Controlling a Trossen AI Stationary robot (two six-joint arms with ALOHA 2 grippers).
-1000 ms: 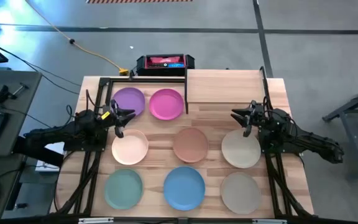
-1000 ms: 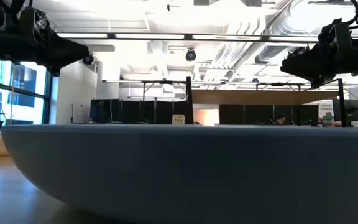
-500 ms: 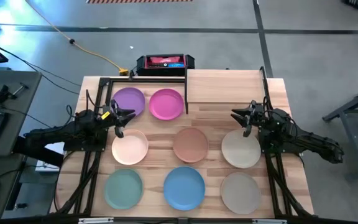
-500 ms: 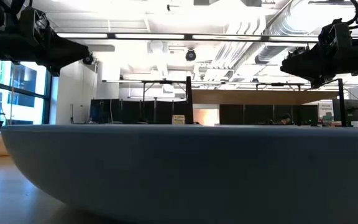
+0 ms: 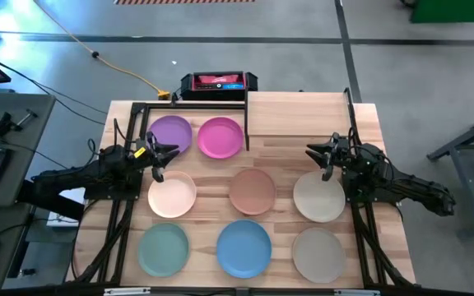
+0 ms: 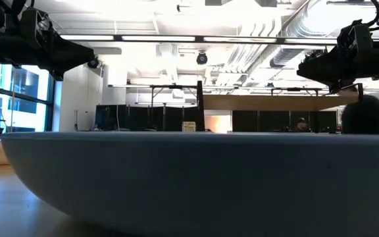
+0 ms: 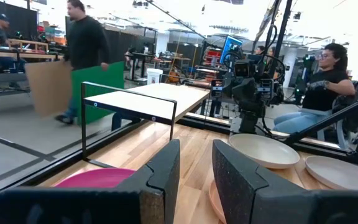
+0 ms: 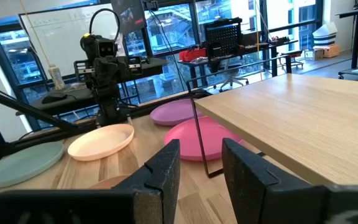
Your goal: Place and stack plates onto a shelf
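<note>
On the table, left side: the left gripper (image 5: 164,153) hovers between the purple plate (image 5: 169,134) and the peach plate (image 5: 172,196), fingers (image 7: 164,171) parted with a narrow gap and nothing between them.
Left column: the mint green plate (image 5: 164,249) lies at the near edge, clear of the black frame to its left.
Back row: the magenta plate (image 5: 220,136) sits just beside the purple one; the left wrist view shows only its rim (image 7: 98,178), the rest cut off by the fingers.
Middle: the terracotta plate (image 5: 252,190) lies behind the blue plate (image 5: 243,247); in the low view the blue plate (image 6: 196,178) fills about the lower half of the picture and hides every other plate.
Shelf: the shelf (image 5: 299,114) stands at the back right with no plate on it; its black leg (image 8: 199,140) comes down near the magenta plate.
Right side: the right gripper (image 5: 326,154) hovers above the table just behind one beige plate (image 5: 319,197), fingers (image 8: 244,168) apart and holding nothing; its arm covers that plate's right edge.
Near right: the second beige plate (image 5: 318,254) lies at the near edge.
Room behind: a person (image 7: 84,56) walking and a seated person (image 7: 319,93) appear in the left wrist view; a dark shape (image 6: 368,115) at the low view's right edge is too unclear to identify.
</note>
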